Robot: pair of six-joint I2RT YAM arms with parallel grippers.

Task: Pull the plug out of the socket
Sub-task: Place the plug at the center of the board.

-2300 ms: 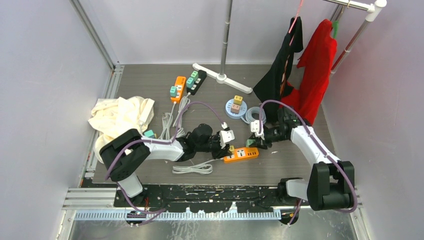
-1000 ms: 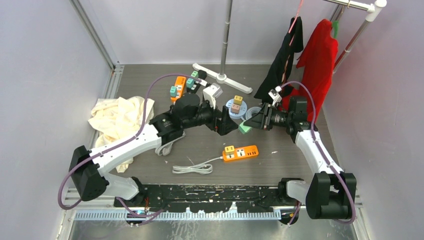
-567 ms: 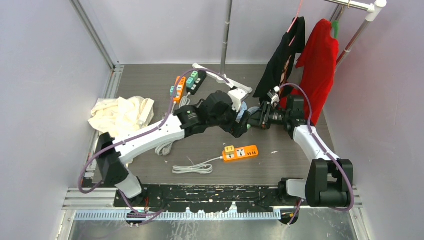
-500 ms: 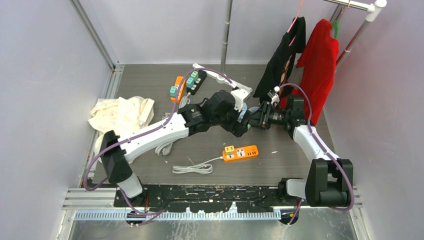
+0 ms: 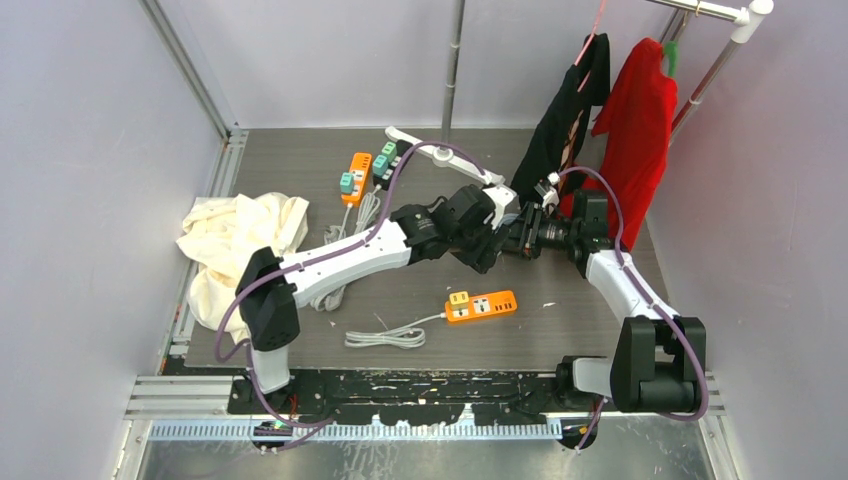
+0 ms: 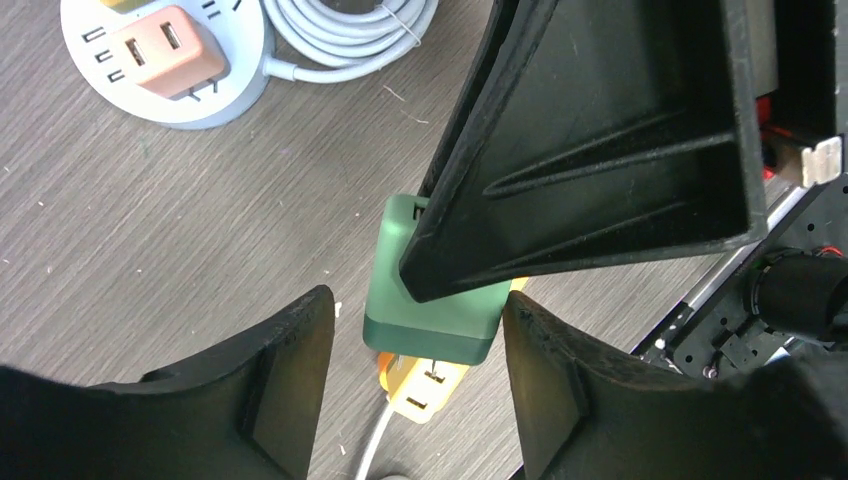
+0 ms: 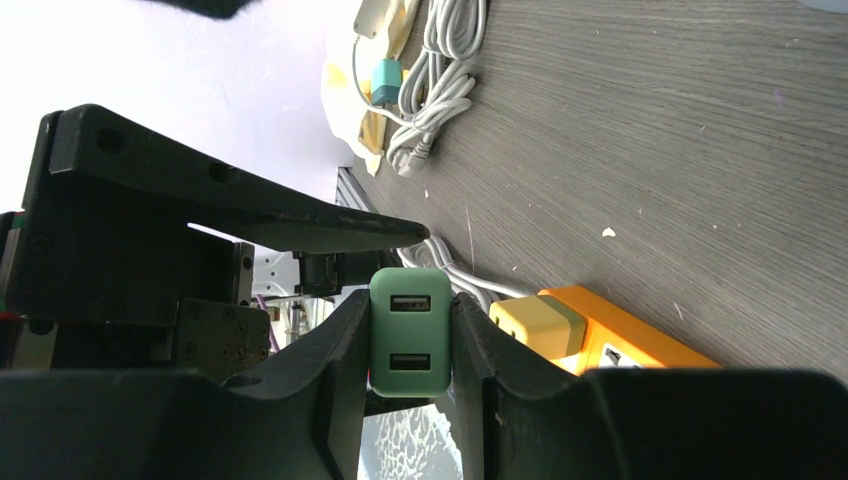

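While right fingers (image 7: 325,390) clamp the green plug (image 7: 410,345), left fingers (image 6: 270,390) stand open around it.

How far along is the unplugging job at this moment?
Done: the green plug is off the orange power strip and held in the air. In hand: the right end effector is shut on it, and the left end effector, open, flanks it without gripping, seemingly for a handover. Left: likely passing it over or setting it down. A yellow plug sits in the strip.

No readable text, none on green plug (image 7: 410,345), none on orange power strip (image 5: 481,306)
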